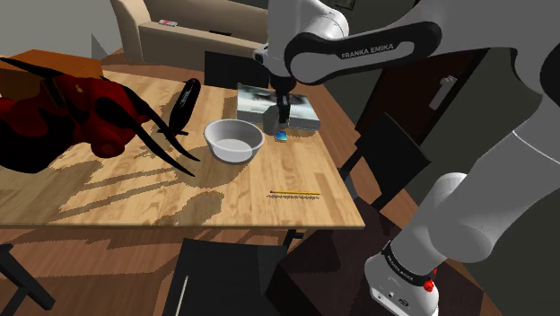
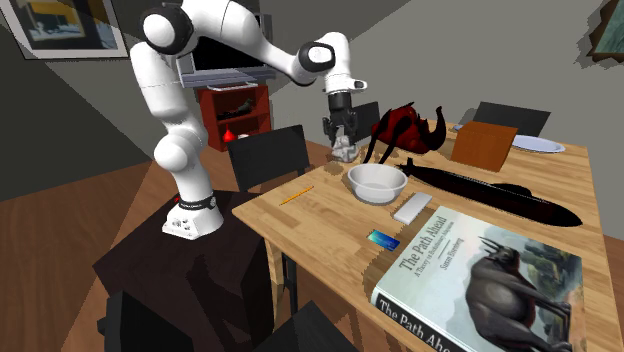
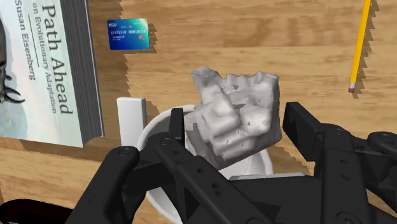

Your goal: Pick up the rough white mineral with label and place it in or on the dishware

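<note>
My black gripper (image 3: 236, 130) is shut on a rough, pale grey-white mineral lump (image 3: 238, 121), clasped between the two fingers (image 3: 178, 130). In the second exterior view the gripper (image 2: 343, 138) hangs above the table with the mineral (image 2: 346, 151) at its tips, just beyond the white bowl (image 2: 377, 182). In the wrist view the bowl's rim (image 3: 153, 135) shows beneath the fingers and the lump. From the shoulder view the gripper (image 1: 282, 114) is up over the table, a little past the bowl (image 1: 233, 140). No label is visible on the lump.
On the wooden table (image 1: 135, 193) lie a thick book (image 2: 480, 270), a blue card (image 3: 129, 34), a white block (image 2: 411, 209) and a yellow pencil (image 1: 296, 194). A red-and-black creature figure (image 1: 63, 121), a long black object (image 2: 480, 190), a brown box (image 2: 483, 143) and a plate (image 2: 540, 145) stand around.
</note>
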